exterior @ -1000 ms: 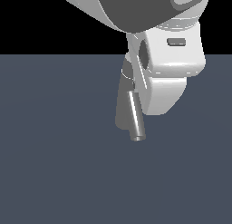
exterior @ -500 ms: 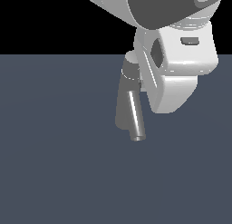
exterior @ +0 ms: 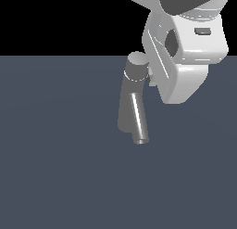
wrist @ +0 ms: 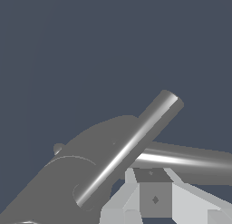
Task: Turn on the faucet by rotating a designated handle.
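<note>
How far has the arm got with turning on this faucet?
Done: the gripper has reached the faucet, its body close beside the cap on the exterior view's right. In hand: in the wrist view a gripper finger sits right under the handle; contact is unclear. Left: rotating the handle; no water shows at the spout.

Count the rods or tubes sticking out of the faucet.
2: the slanted spout, crossing the faucet body, and the handle behind it, running sideways. More could be hidden.
</note>
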Robot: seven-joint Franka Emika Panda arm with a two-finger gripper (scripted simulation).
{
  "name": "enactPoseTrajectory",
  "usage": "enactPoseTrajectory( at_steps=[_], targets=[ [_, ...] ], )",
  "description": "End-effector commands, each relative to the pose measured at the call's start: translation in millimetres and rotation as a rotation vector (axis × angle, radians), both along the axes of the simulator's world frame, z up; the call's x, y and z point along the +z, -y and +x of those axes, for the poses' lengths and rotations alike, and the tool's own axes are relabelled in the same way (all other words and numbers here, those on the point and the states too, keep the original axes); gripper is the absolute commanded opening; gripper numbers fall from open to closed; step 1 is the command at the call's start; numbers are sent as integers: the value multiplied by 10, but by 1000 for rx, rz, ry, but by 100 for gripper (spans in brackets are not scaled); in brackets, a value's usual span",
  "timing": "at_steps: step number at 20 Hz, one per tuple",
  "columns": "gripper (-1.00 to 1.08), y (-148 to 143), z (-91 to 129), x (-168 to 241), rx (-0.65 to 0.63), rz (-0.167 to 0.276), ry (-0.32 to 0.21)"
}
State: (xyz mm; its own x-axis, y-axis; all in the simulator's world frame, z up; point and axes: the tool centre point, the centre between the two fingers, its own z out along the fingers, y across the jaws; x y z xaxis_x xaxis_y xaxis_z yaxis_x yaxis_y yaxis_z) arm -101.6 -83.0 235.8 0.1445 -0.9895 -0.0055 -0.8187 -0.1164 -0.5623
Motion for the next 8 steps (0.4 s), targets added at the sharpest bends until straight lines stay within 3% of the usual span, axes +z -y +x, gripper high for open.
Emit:
enactPoseTrajectory(
  at_steps=[1, 8],
  targets=[
    [-100, 314, 43, 21, -55, -5, -1],
    [-100, 520, 161, 89, -67, -5, -3]
  ],
)
